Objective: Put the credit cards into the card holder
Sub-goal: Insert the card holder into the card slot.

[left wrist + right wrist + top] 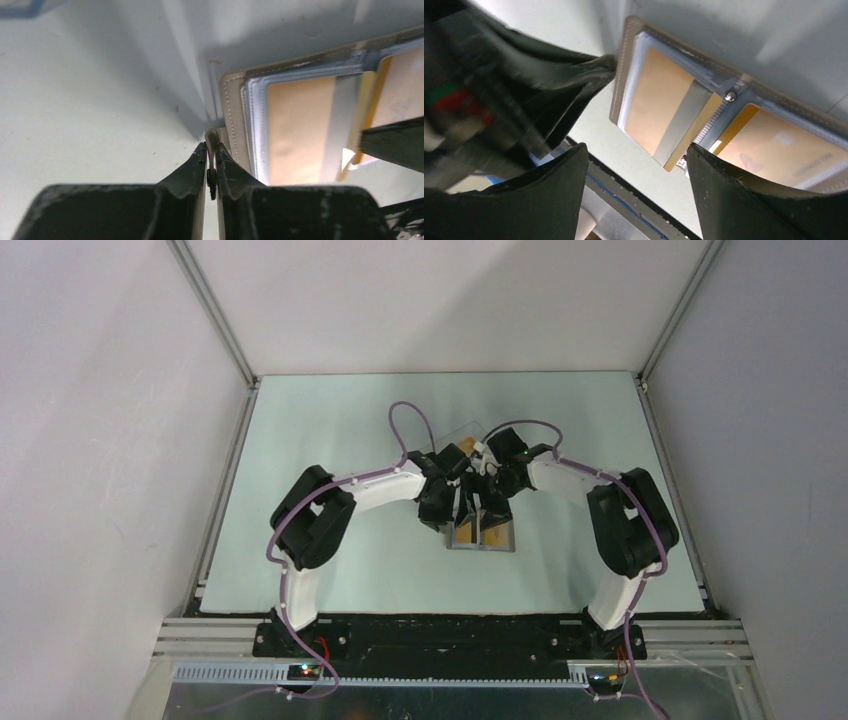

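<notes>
Looking down from the top camera, I'm seeing both arms meeting mid-desk over the opened card holder. Switching to the left wrist: the left tool is pinching together on the holder's stitched edge, with a striped credit card sitting behind a clear pocket. Over to the right wrist: the right tool is hanging with its fingers apart, gripping nothing, close to that card's end, which is poking out toward the spine. A second card is lying in the neighbouring pocket.

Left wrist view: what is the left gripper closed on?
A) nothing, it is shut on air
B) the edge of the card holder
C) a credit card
B: the left gripper pinches the beige stitched edge of the card holder between its tips.
</notes>
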`<state>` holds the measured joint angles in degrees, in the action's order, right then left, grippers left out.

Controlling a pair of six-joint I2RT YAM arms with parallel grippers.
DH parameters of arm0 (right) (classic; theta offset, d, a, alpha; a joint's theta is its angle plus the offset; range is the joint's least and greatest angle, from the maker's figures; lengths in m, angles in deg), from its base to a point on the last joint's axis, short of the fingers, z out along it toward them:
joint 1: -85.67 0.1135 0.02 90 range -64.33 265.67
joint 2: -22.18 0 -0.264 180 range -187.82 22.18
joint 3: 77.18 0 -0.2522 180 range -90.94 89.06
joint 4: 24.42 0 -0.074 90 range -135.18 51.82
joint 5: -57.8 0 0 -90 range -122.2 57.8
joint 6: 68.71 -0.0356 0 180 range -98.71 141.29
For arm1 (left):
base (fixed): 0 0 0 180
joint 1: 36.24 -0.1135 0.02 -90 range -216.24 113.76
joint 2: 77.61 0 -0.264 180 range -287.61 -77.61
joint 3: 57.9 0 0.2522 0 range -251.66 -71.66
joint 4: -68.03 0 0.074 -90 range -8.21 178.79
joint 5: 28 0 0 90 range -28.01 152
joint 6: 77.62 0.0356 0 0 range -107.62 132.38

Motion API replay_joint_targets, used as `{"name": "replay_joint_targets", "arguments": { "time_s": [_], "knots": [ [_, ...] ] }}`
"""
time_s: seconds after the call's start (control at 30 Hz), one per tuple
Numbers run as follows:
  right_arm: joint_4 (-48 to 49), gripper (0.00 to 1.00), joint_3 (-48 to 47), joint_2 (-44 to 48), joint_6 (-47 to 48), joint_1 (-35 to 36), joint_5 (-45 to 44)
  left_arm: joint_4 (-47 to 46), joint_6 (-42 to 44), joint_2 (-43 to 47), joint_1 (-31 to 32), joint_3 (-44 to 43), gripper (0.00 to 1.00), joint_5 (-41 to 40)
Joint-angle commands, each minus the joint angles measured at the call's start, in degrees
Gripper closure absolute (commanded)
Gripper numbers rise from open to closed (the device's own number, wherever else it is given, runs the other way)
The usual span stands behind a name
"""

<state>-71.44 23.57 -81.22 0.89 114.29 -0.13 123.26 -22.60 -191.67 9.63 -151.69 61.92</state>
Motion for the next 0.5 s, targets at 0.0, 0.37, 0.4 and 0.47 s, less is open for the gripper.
{"name": "replay_joint_targets", "arguments": {
  "time_s": [0.0, 0.37, 0.4, 0.47],
  "knots": [
    [-1.5, 0.23, -2.4, 7.9, 1.5, -1.5, 2.3, -0.2, -0.8, 7.2, -1.5, 2.0, 0.73, -1.0],
    [-5.2, 0.16, 5.5, 18.5, 1.1, -12.0, 0.3, -11.0, -5.2, 19.5, -6.3, 17.2, 0.37, 11.1],
    [-5.2, 0.15, 6.1, 18.7, 1.2, -13.1, 0.6, -12.8, -5.8, 19.9, -6.5, 17.9, 0.36, 12.9],
    [-5.0, 0.15, 7.9, 18.4, 1.1, -16.7, 1.6, -15.1, -6.7, 20.2, -7.0, 19.5, 0.36, 15.3]
  ]
}}
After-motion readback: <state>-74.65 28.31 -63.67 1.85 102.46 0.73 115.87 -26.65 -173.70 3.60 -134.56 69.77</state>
